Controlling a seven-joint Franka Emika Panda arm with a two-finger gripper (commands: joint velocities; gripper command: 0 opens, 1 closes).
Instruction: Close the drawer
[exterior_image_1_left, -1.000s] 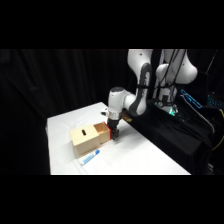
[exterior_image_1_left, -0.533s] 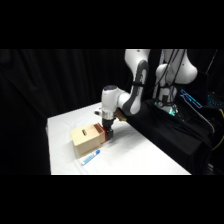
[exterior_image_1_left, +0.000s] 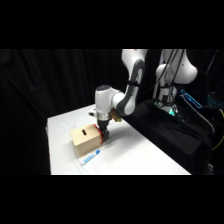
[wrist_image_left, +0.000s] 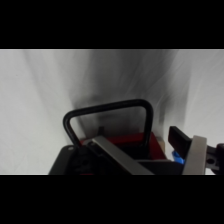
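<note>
The light tan wooden box (exterior_image_1_left: 85, 140) with a slot in its top stands on the white table (exterior_image_1_left: 135, 155) at centre left. Only the drawer's red front (exterior_image_1_left: 103, 136) shows, flush against the box's right end; no orange-brown tray sticks out. My gripper (exterior_image_1_left: 103, 129) comes down from above and presses against that red front. In the wrist view a dark looped bar (wrist_image_left: 109, 106) rises over the red drawer front (wrist_image_left: 126, 142), with bare white table behind.
A blue-and-white pen-like stick (exterior_image_1_left: 91, 157) lies on the table just in front of the box; a bit of blue (wrist_image_left: 177, 159) shows at the wrist view's lower right. Dark cloth and cables (exterior_image_1_left: 170, 107) sit at the table's right.
The gripper has moved left toward the box, and the drawer's front has gone in with it until it meets the box's end.
</note>
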